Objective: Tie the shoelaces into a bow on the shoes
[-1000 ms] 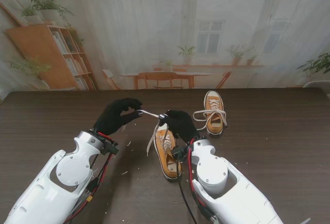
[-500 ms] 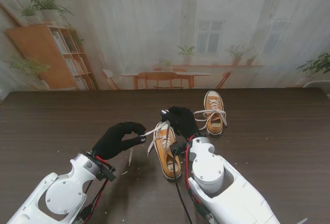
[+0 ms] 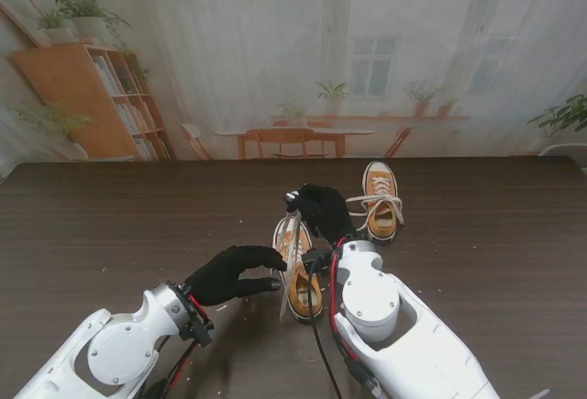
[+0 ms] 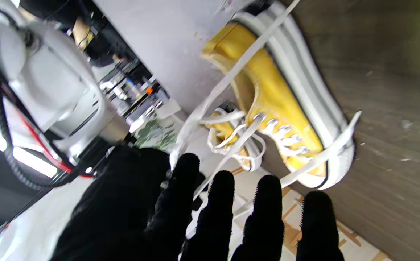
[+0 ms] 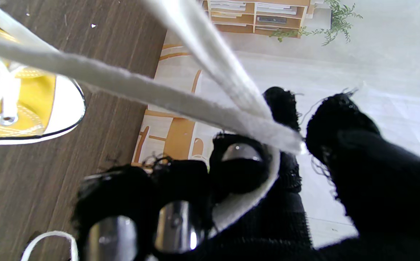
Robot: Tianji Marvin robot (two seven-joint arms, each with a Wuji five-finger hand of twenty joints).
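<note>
In the lower middle of the stand view, the near yellow canvas sneaker with a white rubber sole [image 3: 298, 275] is lying on the dark wood-grain table [image 3: 477, 234], toe pointing away from the robot. A second yellow canvas sneaker [image 3: 381, 199] is sitting farther back and to the right, well apart from the first, with its white laces spread loosely across it.

The black-gloved right hand [image 3: 321, 214] is hovering over the far end of the near sneaker. In the right wrist view, its fingers [image 5: 239, 170] are curling around a flat white shoelace [image 5: 181, 101], which is wrapping the middle finger and pinching between thumb and fingertips; two strands are running taut from that grip toward the shoe [image 5: 21, 108].

The black-gloved left hand [image 3: 229, 275] is reaching in from the lower left of the stand view, its fingertips sitting just beside the near sneaker's left side. In the left wrist view, its four fingers [image 4: 219, 203] are stretching out straight and slightly apart, with lace strands [image 4: 231, 78] crossing close to them and over the shoe [image 4: 279, 105]. This hand is not actually gripping a strand.
</note>
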